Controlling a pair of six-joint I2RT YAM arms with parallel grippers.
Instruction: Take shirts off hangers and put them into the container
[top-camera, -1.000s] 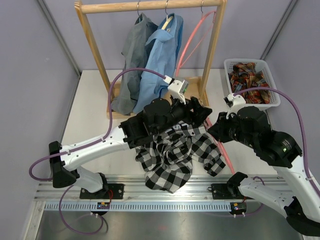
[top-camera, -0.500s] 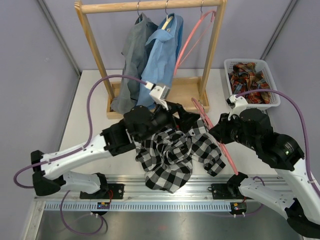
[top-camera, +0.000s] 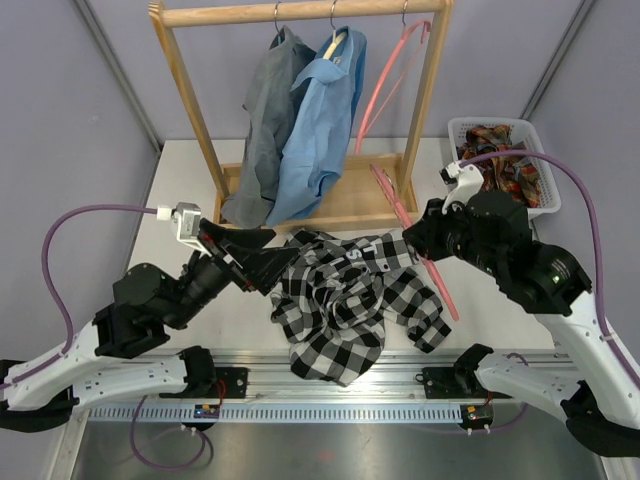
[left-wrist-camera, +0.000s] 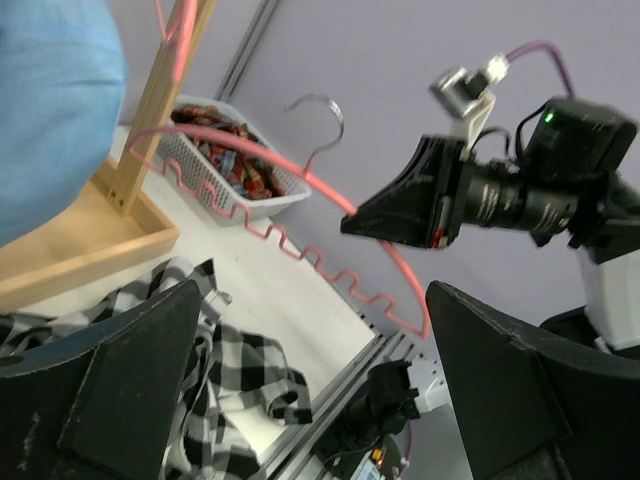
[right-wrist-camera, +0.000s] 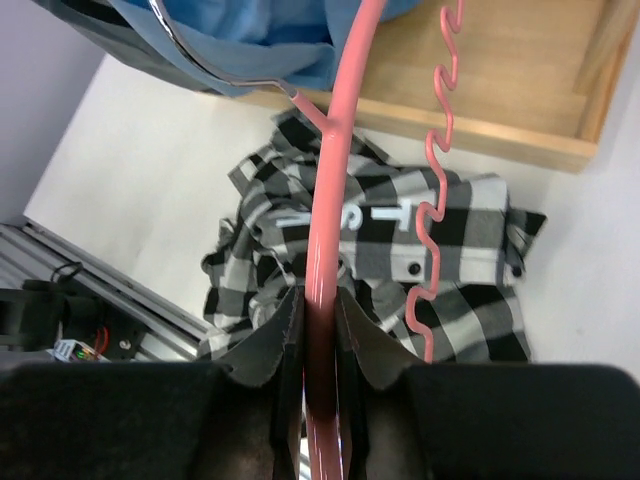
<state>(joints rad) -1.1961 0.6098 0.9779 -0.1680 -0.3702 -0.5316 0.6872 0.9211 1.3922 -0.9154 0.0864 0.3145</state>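
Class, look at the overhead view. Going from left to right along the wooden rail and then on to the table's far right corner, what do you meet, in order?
grey shirt → light blue shirt → empty pink hanger → white basket

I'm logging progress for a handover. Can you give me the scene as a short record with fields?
Checked shirt: crumpled on the table, no hanger in it
Right gripper: shut on a bare pink hanger
Left gripper: open, empty, beside the checked shirt
Rack: grey shirt, blue shirt and one empty hanger hang from it
Basket: holds multicoloured patterned cloth
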